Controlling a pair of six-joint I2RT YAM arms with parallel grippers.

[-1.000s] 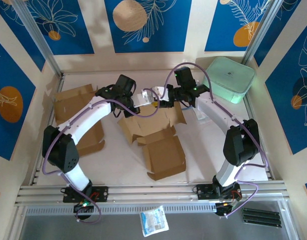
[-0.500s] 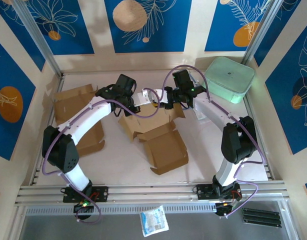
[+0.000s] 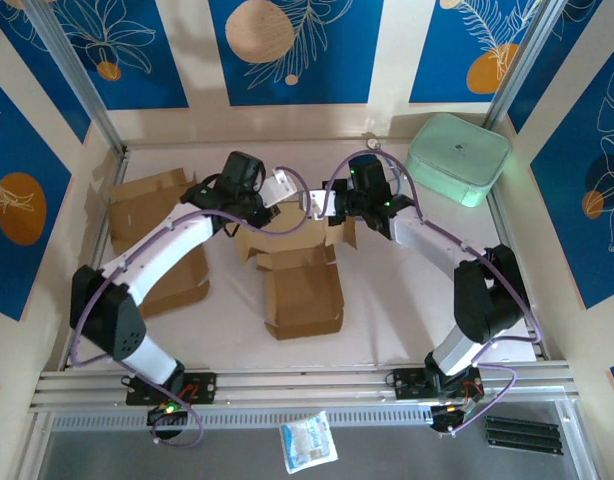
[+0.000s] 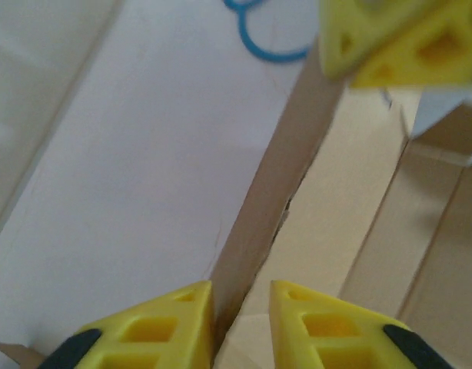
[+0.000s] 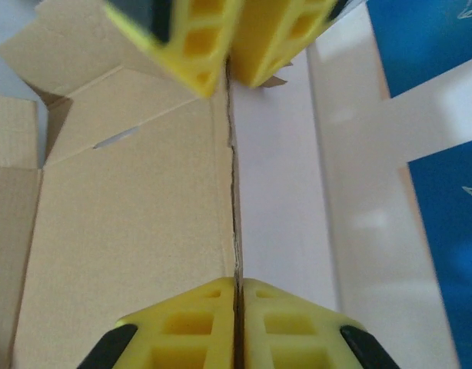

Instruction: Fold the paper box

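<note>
**Item 1 – paper box** (image 3: 305,292): brown corrugated card, partly formed. It lies at the centre of the overhead frame on the white table (image 3: 407,300), between the two arms. The lower part reads as a shallow panel with short turned-up edges. The upper part has loose flaps reaching up to the two grippers.

**Item 2 – left gripper** (image 4: 242,296): yellow fingers at the bottom edge of its wrist view. The jaws stand slightly parted, released. A raised flap of the box runs edge-on up through the gap, close against the left-hand finger, with a sliver of space on the other side.

**Item 3 – right gripper** (image 5: 237,288): yellow fingers at the bottom centre of its wrist view. They are clenched together on the thin edge of a box wall, which runs straight up the frame. The left gripper's fingers (image 5: 197,38) sit on the same edge at the top of that frame. In the overhead view the two grippers are near each other above the box.

**Item 4 – flat cardboard blank** (image 3: 147,205): unfolded, at the left of the overhead frame. It is partly under the left arm.

**Item 5 – mint-green lidded container** (image 3: 459,158): upper right of the overhead frame, well apart from the box.

**Item 6 – white-and-blue packet** (image 3: 307,441): bottom centre of the overhead frame, on the grey ledge below the arm bases.
</note>
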